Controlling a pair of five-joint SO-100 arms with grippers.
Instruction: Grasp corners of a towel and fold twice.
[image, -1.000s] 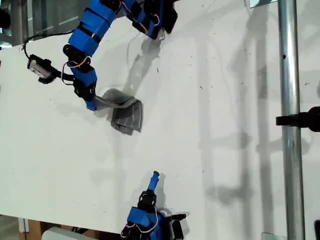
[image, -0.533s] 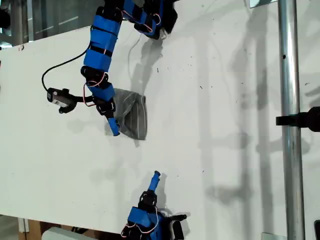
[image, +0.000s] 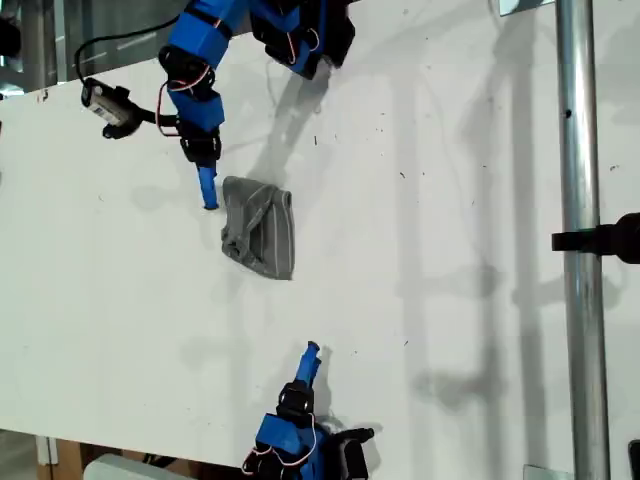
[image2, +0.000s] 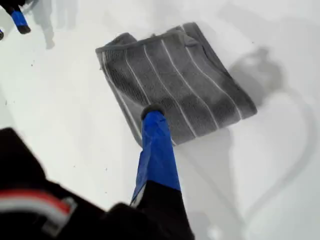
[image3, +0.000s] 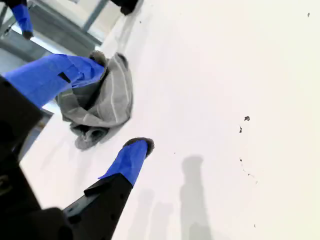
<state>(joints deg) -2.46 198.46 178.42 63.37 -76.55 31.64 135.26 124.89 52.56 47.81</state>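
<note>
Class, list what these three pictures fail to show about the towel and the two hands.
Towel corners: tucked into the folds in every view; fold count unclear.
My first hand: first wrist view shows one finger only, so open or shut is unknown.
First arm base: cut off by the exterior view's bottom edge.

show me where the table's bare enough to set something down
Widest bare patch: between the towel and the metal pole, mid-table in the exterior view. Also bare toward that view's left of the towel. Crowded: around my second gripper above the towel, and my first gripper.
</note>
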